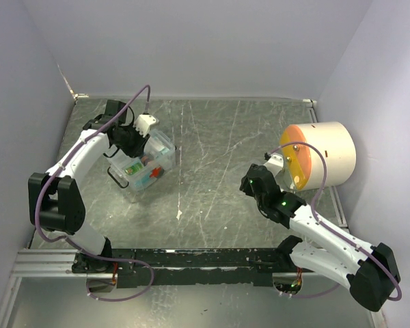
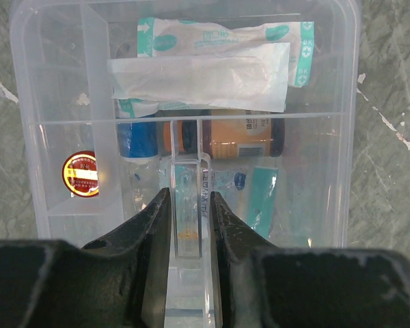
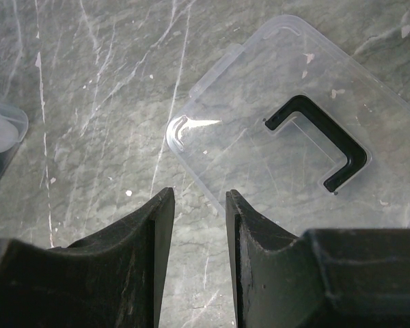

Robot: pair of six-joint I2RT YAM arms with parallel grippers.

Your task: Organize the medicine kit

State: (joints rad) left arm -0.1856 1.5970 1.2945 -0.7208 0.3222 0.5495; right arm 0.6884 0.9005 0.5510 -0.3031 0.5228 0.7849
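The medicine kit box [image 1: 145, 167] is a clear plastic box at the left of the table, without its lid. In the left wrist view its clear divided tray [image 2: 55, 143] holds white gauze packets [image 2: 205, 78]. Under the tray lie a brown bottle [image 2: 239, 137] and teal sachets [image 2: 263, 198]. My left gripper [image 2: 191, 195] is over the box [image 1: 138, 150], shut on the tray's clear upright tab [image 2: 190, 205]. The clear lid [image 3: 260, 130] with its black handle [image 3: 328, 150] lies flat on the table. My right gripper [image 3: 195, 195] is open and empty, just short of the lid's near edge [image 1: 250, 183].
A big cream cylinder with an orange face [image 1: 321, 156] lies at the right, close behind my right arm. A black U-shaped piece [image 1: 115, 178] shows at the box's near-left side. White walls close in the grey table on three sides.
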